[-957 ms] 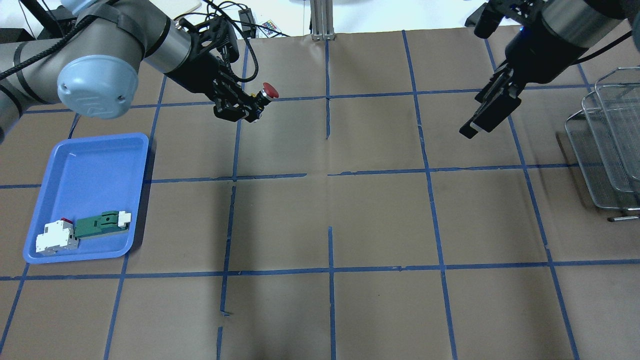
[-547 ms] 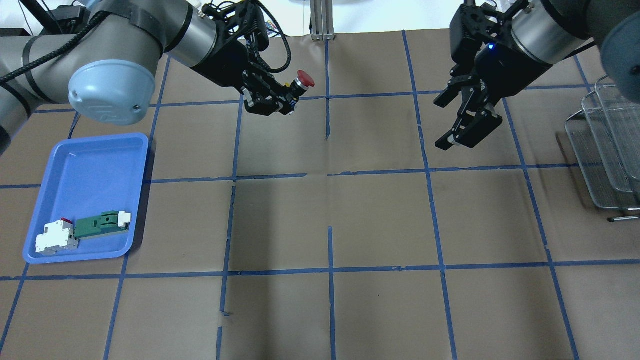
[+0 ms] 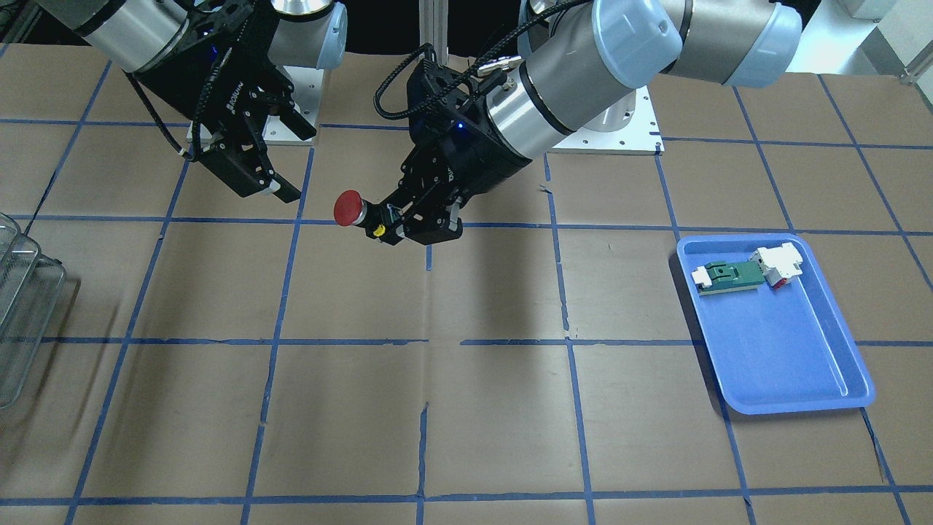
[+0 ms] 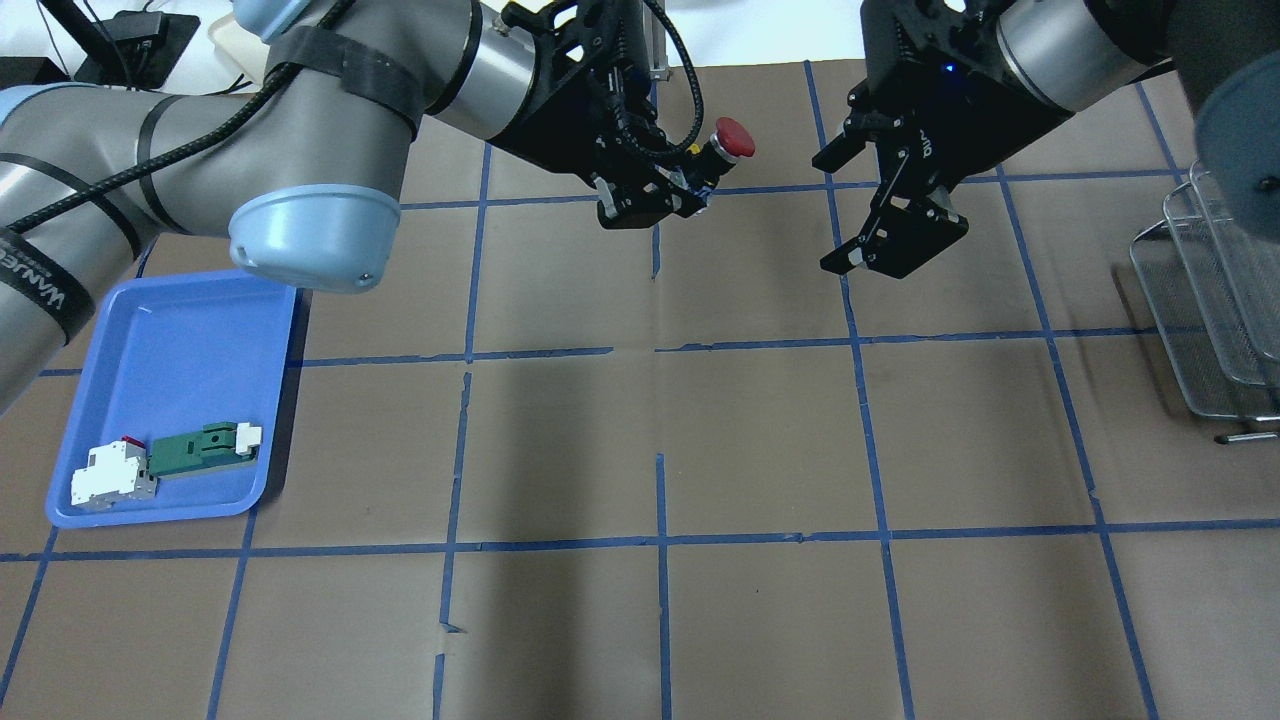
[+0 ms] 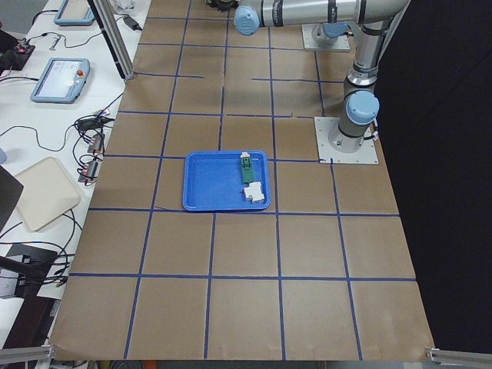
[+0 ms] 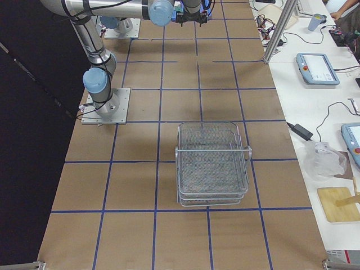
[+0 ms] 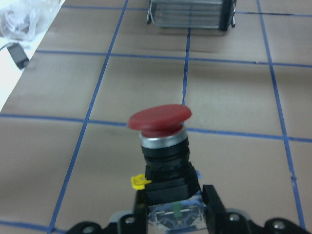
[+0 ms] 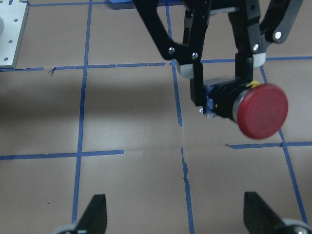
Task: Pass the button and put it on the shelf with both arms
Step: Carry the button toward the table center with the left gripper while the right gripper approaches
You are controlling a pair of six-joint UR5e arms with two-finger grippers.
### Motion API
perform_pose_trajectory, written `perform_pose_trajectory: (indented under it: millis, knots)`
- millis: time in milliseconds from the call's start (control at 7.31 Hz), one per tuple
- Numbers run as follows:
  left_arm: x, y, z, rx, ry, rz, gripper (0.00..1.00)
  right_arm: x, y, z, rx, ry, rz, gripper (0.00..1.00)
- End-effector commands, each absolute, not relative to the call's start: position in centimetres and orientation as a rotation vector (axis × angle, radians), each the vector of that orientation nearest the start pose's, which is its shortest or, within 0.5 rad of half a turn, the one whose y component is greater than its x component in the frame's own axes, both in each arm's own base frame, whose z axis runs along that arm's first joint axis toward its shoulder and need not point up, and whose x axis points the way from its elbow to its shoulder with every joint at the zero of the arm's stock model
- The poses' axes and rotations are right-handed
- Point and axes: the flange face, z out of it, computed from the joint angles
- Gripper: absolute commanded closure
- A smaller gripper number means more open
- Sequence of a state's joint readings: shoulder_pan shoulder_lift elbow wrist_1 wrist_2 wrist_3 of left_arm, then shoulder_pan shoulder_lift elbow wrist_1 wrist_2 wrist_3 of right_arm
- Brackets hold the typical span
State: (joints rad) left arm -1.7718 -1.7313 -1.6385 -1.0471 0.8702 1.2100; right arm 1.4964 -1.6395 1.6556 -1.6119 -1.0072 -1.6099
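The button (image 4: pixel 733 138) has a red mushroom cap on a black body with a yellow spot. My left gripper (image 4: pixel 697 178) is shut on its body and holds it above the table's far middle, cap pointing toward my right gripper (image 4: pixel 836 212). The right gripper is open and empty, a short way to the right of the cap. In the right wrist view the button (image 8: pixel 261 111) hangs ahead between the left gripper's fingers (image 8: pixel 197 92). It also fills the left wrist view (image 7: pixel 160 119). The wire-mesh shelf (image 4: pixel 1215 290) stands at the table's right edge, also in the exterior right view (image 6: pixel 212 163).
A blue tray (image 4: pixel 170 340) lies at the left of the table and holds a white-and-red block joined to a green board (image 4: pixel 165 462). Brown paper with blue tape lines covers the table. Cables and tablets lie beyond the far edge.
My left gripper has carried the button to the right, toward the table's middle. My right gripper has moved left toward it and stays open.
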Motion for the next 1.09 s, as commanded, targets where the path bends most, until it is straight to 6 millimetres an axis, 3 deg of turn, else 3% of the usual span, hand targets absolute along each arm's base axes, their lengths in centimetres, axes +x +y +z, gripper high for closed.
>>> perform_pose_trajectory:
  millis: [0, 137, 410, 547, 684, 957]
  knots:
    - [-32.7, -49.6, 46.5, 2.421, 2.494, -1.113, 1.0, 14.9, -47.9, 49.9, -1.99, 1.893, -0.637, 0.0]
    - [-32.8, -49.0, 47.2, 2.434, 2.49, -1.145, 1.0, 14.2, -48.2, 50.2, -1.97, 1.921, -0.642, 0.0]
    - [-32.9, -48.3, 46.6, 2.452, 2.441, -1.177, 1.0, 14.0, -48.0, 52.1, -1.835, 2.041, -0.65, 0.0]
    - [-32.8, -48.1, 45.8, 2.449, 2.457, -1.167, 1.0, 14.2, -46.8, 54.2, -1.845, 2.051, -0.682, 0.0]
    - [-33.0, -48.1, 45.2, 2.452, 2.444, -1.18, 1.0, 14.7, -46.1, 54.9, -1.863, 2.037, -0.71, 0.0]
    - [-33.3, -47.8, 45.4, 2.47, 2.405, -1.257, 1.0, 15.1, -46.8, 54.3, -1.872, 2.01, -0.711, 0.0]
